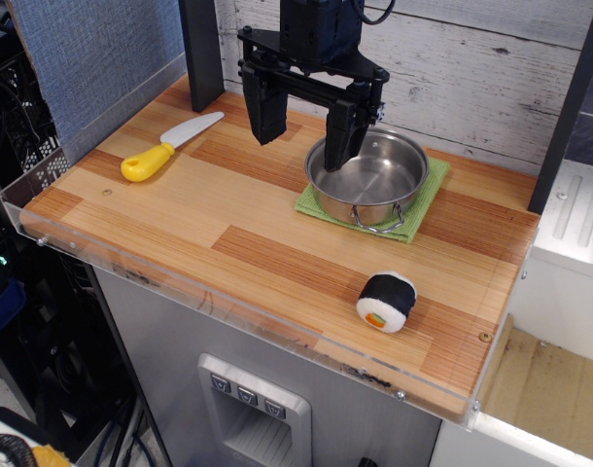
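My black gripper (304, 136) hangs open above the back middle of the wooden table, nothing between its two fingers. Its right finger (343, 136) overlaps the left rim of a steel pot (374, 180), which stands empty on a green cloth (423, 199). Whether the finger touches the rim I cannot tell. A toy knife (168, 147) with a yellow handle and white blade lies to the left of the gripper. A plush sushi roll (386, 300), white and black with an orange-green centre, lies near the front right.
A clear plastic lip (228, 292) runs along the table's front and left edges. A dark post (201, 49) stands at the back left and another post (566, 107) at the right. White plank wall (471, 58) lies behind.
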